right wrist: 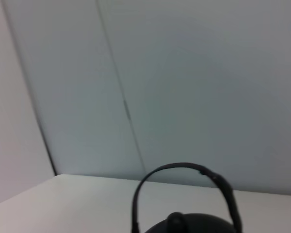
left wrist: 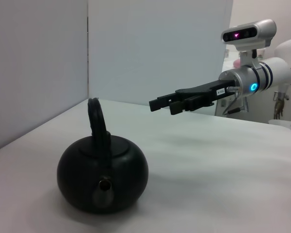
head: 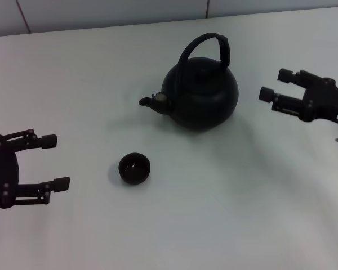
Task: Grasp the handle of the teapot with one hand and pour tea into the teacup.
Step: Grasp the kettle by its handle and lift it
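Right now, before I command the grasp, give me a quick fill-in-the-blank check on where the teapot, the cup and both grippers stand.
1. The teapot stands on the table with its handle ____.
2. The teacup sits nearer the ____ gripper.
3. The right gripper is open and holds ____.
4. The left gripper has its fingers ____.

Missing words: upright; left; nothing; open

Teapot (head: pixel 200 93) + teacup (head: pixel 134 168): matt black (cast-iron look); table (head: pixel 225 202): smooth matt white.
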`<control>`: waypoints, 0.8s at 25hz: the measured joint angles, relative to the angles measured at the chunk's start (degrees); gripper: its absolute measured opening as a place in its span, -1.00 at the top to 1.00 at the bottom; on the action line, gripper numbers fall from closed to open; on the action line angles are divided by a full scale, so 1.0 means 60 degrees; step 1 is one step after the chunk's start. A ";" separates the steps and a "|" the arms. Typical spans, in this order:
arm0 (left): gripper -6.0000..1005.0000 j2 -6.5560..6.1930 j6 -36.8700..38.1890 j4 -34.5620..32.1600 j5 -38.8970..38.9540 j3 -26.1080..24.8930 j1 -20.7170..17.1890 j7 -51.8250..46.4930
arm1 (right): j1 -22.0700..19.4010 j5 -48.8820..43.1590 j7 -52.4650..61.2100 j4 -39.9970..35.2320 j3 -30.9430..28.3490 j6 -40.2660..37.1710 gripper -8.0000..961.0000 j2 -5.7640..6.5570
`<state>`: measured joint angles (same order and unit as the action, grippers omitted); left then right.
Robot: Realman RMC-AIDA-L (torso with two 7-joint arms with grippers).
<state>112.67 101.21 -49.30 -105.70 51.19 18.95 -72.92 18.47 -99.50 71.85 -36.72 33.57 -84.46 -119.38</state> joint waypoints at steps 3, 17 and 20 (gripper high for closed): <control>-0.71 0.0018 0.0069 -0.0027 0.0000 -0.0088 -0.0037 -0.0069 | 0.0233 0.0110 0.0004 0.0243 0.0000 0.0467 -0.68 -0.0002; -0.71 -0.0047 0.0169 -0.0097 -0.0019 -0.0346 -0.0027 -0.0081 | 0.1572 0.0145 -0.0221 0.1395 0.0223 0.2430 -0.68 -0.0016; -0.71 -0.0070 0.0193 -0.0112 -0.0020 -0.0488 -0.0001 -0.0088 | 0.1734 0.0146 -0.0227 0.1497 0.0247 0.2606 -0.68 -0.0027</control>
<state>112.25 102.37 -49.97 -105.82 48.27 18.94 -73.44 28.88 -98.62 70.49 -27.74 35.05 -68.82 -119.54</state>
